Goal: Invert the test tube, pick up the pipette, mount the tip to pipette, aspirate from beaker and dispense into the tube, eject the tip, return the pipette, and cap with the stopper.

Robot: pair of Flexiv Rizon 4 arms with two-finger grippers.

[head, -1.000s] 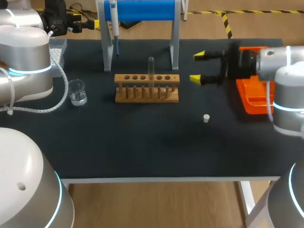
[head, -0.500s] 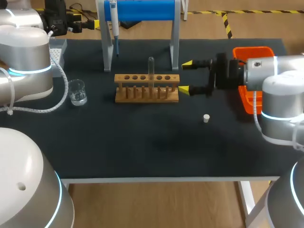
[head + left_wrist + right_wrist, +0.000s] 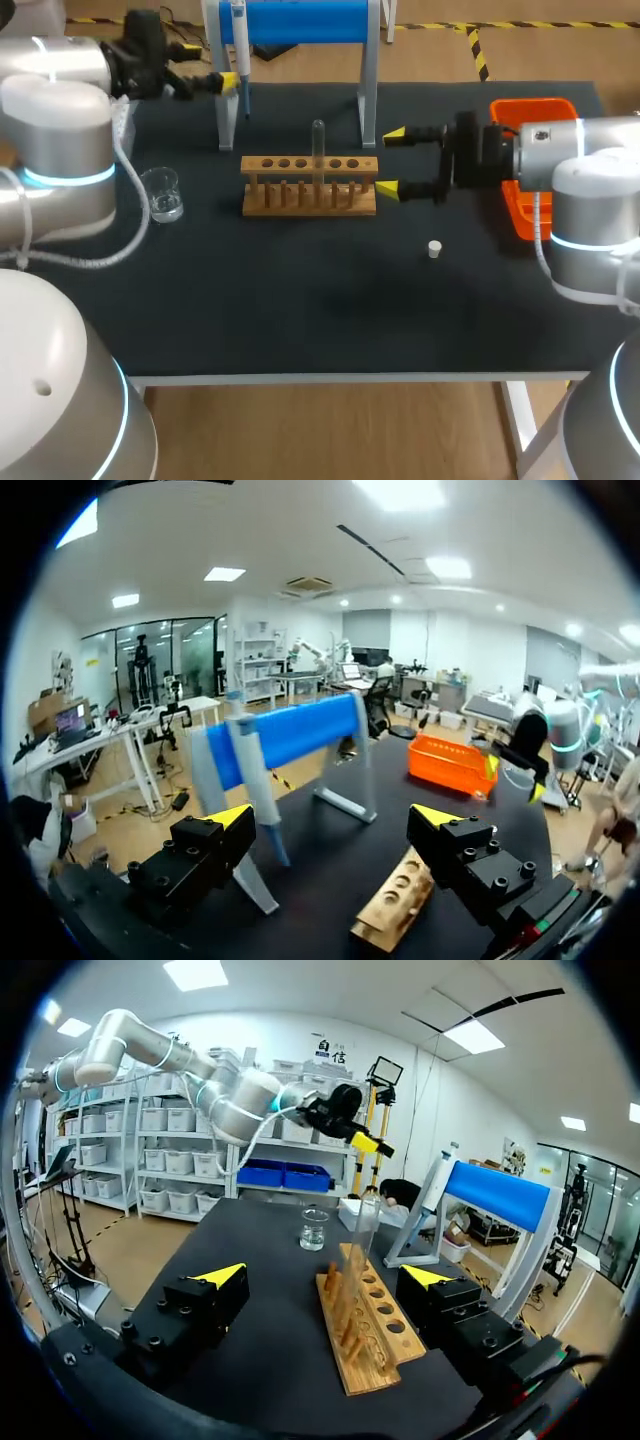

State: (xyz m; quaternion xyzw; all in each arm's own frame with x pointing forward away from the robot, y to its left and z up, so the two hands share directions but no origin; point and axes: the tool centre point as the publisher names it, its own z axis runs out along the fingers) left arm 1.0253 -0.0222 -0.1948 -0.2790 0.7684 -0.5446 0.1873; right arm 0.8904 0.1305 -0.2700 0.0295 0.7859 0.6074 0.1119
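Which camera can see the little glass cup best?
The head view: the beaker stands on the table, only its left edge crossed by the left arm's hose, left of the wooden rack. The right wrist view shows it small, far ahead beyond the rack. The left wrist view does not show it.

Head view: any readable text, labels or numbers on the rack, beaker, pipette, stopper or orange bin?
No text is readable on any of them.
wooden rack: bare wood, no print shows.
beaker: any markings are too small to read.
pipette: too small to tell.
stopper: plain white.
orange bin: no print shows.
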